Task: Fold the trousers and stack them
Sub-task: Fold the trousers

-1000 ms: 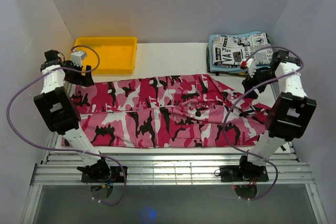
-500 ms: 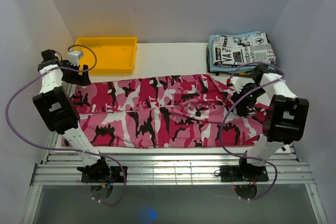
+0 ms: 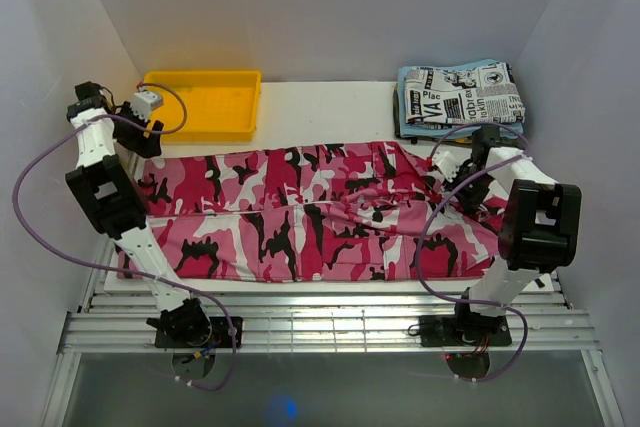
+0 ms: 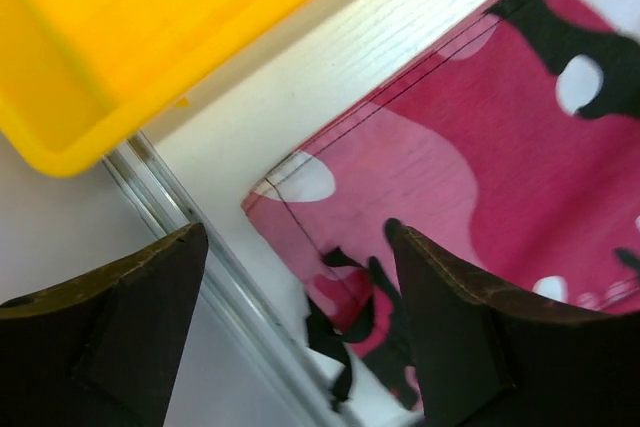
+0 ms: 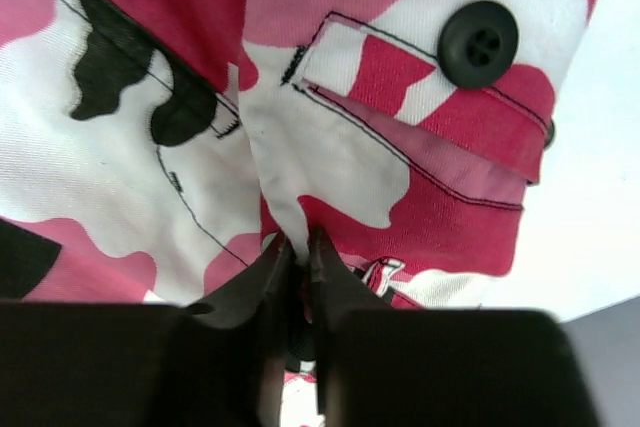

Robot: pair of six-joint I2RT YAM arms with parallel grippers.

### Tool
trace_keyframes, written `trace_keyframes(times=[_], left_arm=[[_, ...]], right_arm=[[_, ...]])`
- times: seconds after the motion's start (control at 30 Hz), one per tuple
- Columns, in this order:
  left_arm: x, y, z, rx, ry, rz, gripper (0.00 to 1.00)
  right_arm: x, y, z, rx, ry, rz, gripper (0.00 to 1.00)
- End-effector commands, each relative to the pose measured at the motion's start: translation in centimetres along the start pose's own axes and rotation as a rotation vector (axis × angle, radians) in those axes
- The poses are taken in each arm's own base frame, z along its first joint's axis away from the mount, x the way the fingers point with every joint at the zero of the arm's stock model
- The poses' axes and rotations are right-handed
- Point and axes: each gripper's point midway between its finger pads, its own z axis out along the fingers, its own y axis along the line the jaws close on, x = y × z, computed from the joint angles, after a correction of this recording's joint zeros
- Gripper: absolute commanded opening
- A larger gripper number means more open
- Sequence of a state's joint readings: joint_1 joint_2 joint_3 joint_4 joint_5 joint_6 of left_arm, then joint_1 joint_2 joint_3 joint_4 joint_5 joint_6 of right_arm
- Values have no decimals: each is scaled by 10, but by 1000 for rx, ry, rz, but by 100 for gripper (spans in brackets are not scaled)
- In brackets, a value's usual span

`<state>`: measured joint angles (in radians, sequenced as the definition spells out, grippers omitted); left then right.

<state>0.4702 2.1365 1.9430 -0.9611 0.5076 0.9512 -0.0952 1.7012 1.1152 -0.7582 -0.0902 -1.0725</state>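
Note:
The trousers [image 3: 320, 212], in pink, white and black camouflage print, lie spread flat across the table from left to right. My right gripper [image 3: 447, 177] is down on their right end. In the right wrist view it [image 5: 298, 242] is shut on a raised fold of the trousers [image 5: 330, 147], next to a black button [image 5: 478, 42]. My left gripper [image 3: 140, 144] hovers over the far left corner of the trousers. In the left wrist view it [image 4: 295, 342] stands open above the hem corner [image 4: 300, 192], with nothing between its fingers [image 4: 450, 337].
A yellow tray [image 3: 200, 102] sits at the back left, close to the left gripper. At the back right a newspaper-print garment [image 3: 460, 92] lies folded on a light blue cloth. The table's metal edge rail [image 4: 200, 277] runs just left of the hem.
My right gripper has come down from the back right onto the trousers' right end and shut on a fold. The left gripper has shifted slightly left and back.

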Motion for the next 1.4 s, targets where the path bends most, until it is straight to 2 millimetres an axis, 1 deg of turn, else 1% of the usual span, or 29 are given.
trace_keyframes(times=[0.0,0.03,0.1,0.13,0.17,0.2,0.23,0.27,0.3,0.33,0.37,0.4,0.47,0.5,0.57,0.63,0.8,0.83,0.87,0.93,0.97,1.0,1.03,1.07,1.13,1.23,1.3,1.33,1.37], left_arm=[[4,2,-2,100,15,217,85],[13,4,8,127,22,234,81],[14,11,15,138,14,313,78],[11,16,16,132,6,344,77],[16,19,22,138,4,363,73],[13,22,25,144,-22,404,70],[8,28,25,133,-45,429,68],[14,29,31,148,-56,431,65],[12,31,33,151,-74,470,64],[15,32,37,154,-72,482,63],[16,34,39,155,-71,498,63],[21,34,46,168,-67,499,63],[23,37,51,167,-65,516,64],[30,36,58,181,-62,503,65],[36,35,64,194,-59,505,67],[44,31,74,216,-57,498,71],[56,27,90,246,-62,495,70],[60,26,93,253,-57,488,67],[65,25,93,260,-44,483,60],[78,16,96,294,-25,490,49],[79,12,93,305,-20,490,39],[83,10,91,315,-14,498,35],[90,1,92,343,-3,495,31],[90,-2,87,349,6,503,18],[94,-7,85,359,20,494,0],[80,-4,75,330,-10,441,0],[60,4,62,285,-46,446,0],[50,5,56,261,-72,403,0],[37,19,52,196,-101,404,0]], right_arm=[[-2,-25,-15,101,23,-5,9],[-1,-26,-16,105,28,-1,8],[-3,-33,-22,128,30,-5,8],[-5,-34,-24,135,26,-7,8],[-6,-36,-26,139,22,-12,8],[-2,-41,-30,166,49,-17,8],[-3,-46,-34,181,48,-25,8],[-4,-48,-37,189,49,-27,8],[-4,-51,-40,200,53,-30,8],[-6,-56,-45,218,50,-32,8],[-6,-58,-47,224,53,-35,8],[-7,-60,-50,233,51,-37,8],[-6,-65,-56,247,50,-34,8],[-7,-66,-58,246,43,-33,8],[-8,-70,-62,252,32,-29,8],[-9,-69,-65,248,18,-24,8],[-8,-70,-73,255,4,-26,8],[-8,-72,-74,261,5,-26,8],[-8,-73,-77,266,3,-25,8],[-10,-81,-83,289,-4,-21,8],[-11,-84,-84,294,-5,-19,8],[-11,-87,-86,300,-7,-18,8],[-13,-92,-89,312,-10,-16,8],[-13,-93,-89,313,-12,-13,8],[-16,-100,-93,329,-21,-16,8],[-17,-112,-96,357,-32,-14,8],[-20,-127,-104,394,-49,-18,8],[-16,-134,-109,412,-49,-6,8],[-16,-145,-117,440,-56,-4,8]])
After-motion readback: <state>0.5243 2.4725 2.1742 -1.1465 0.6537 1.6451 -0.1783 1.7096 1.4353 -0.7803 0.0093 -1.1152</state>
